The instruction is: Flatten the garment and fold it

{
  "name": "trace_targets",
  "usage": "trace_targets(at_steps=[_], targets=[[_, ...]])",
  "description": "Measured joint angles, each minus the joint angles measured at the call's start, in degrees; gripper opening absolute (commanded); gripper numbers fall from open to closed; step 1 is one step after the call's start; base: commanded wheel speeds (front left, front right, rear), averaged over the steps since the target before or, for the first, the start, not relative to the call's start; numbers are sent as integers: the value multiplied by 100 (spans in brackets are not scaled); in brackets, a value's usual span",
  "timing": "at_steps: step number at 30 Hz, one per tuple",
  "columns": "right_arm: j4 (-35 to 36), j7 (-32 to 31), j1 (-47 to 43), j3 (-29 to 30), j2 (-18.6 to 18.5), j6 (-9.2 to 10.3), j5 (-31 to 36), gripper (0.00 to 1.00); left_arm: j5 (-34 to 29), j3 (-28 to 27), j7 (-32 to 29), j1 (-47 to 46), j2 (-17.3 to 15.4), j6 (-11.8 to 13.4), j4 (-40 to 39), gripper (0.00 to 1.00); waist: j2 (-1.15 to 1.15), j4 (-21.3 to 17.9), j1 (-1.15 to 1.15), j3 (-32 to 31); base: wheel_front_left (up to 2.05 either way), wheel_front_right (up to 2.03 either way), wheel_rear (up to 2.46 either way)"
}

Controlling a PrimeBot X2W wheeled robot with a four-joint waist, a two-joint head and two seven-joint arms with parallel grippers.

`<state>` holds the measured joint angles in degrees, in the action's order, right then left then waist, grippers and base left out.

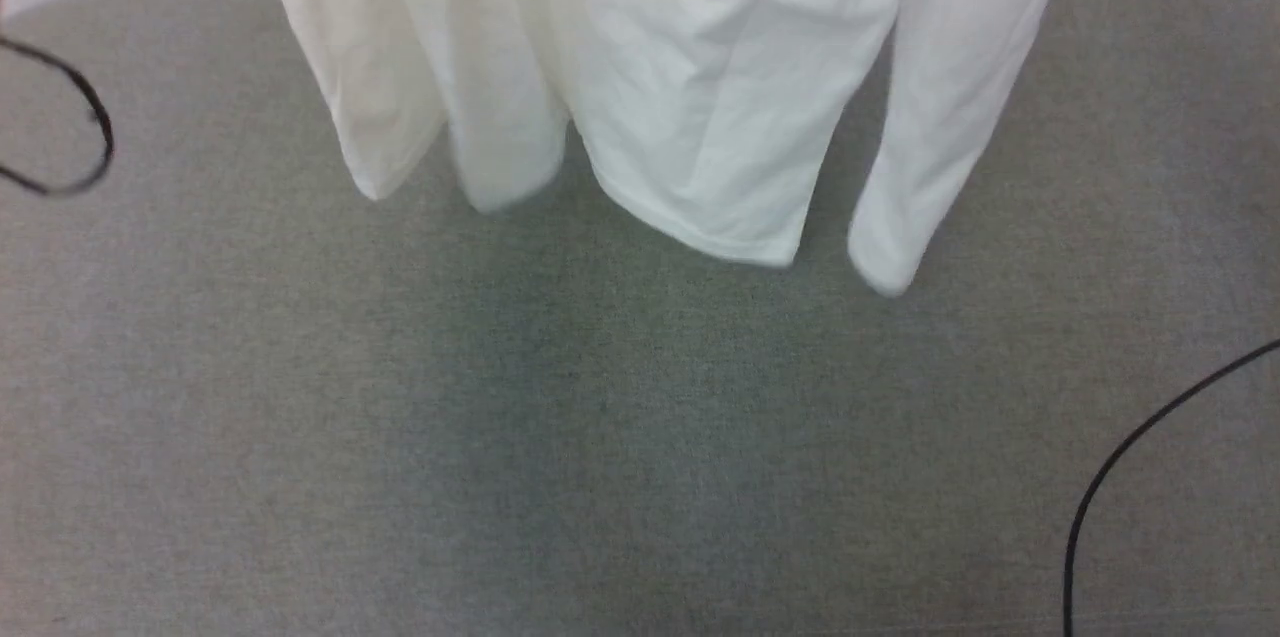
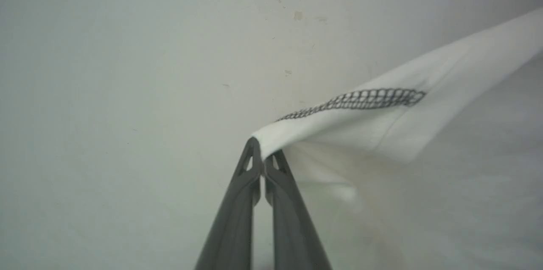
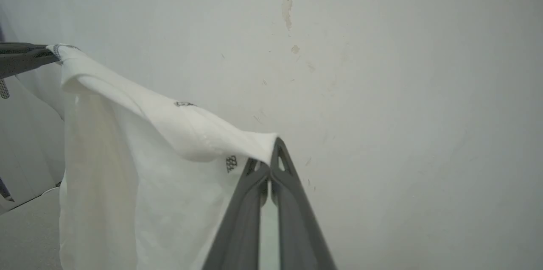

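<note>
The left gripper [image 2: 263,156] is closed tight on a folded edge of the shirt [image 2: 382,130], its two dark fingers pinching a thin lip of white fabric between the tips. From that pinch the cloth stretches away to the right of the left wrist view, and a grey stitched seam [image 2: 365,98] runs along the fold close to the tips. More of the fabric falls loosely below the fold.

The right gripper [image 3: 271,157] is likewise clamped on a fold of the shirt [image 3: 148,185], with the cloth caught at the very tips. In the right wrist view the top edge sags from there across to the left gripper [image 3: 42,54], which holds the far end at the view's left edge, so the shirt is slung between the two. Small bits of grey stitching [image 3: 231,163] show near the right gripper's pinch. Behind both stands a white wall [image 3: 382,92] with chipped spots of paint.

In the head view the shirt [image 1: 700,97] hangs down from the top of the frame over a grey table [image 1: 640,477], its hem [image 1: 740,247] lowest in the middle and a sleeve [image 1: 940,117] dangling to the right of it. Whether the hem touches the table I cannot tell. A shadow lies on the table beneath it. A black cable [image 1: 90,127] loops at the left edge, and another [image 1: 1130,457] crosses the lower right corner.
</note>
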<state>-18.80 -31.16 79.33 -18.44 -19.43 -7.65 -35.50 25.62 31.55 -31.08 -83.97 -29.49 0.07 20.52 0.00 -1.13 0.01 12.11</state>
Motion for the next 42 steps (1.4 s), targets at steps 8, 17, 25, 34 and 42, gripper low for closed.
trace_targets(at_steps=[8,17,25,34,42], targets=[[-1779,1393,2121,-327,313,-29,129,0,-534,-63,922,-1697,255,44,1412,0,0,-138,1,759,0,0,0],[-2920,2721,3595,-355,627,-56,328,0,-697,-263,1606,-3092,474,260,2259,0,0,-357,1,1597,0,0,0],[-3549,3432,4141,-620,879,-55,305,0,-717,-369,1801,-3490,575,598,2630,0,0,-565,1,2383,0,0,0],[-3800,3579,3838,-1418,1004,-55,-32,0,-422,-602,1884,-2772,586,1027,2733,0,0,-696,0,2918,0,0,0],[-3523,3431,2352,-2296,973,-38,-724,0,-58,-695,2068,-1116,544,1100,2541,0,0,-649,-2,2639,0,0,0]])
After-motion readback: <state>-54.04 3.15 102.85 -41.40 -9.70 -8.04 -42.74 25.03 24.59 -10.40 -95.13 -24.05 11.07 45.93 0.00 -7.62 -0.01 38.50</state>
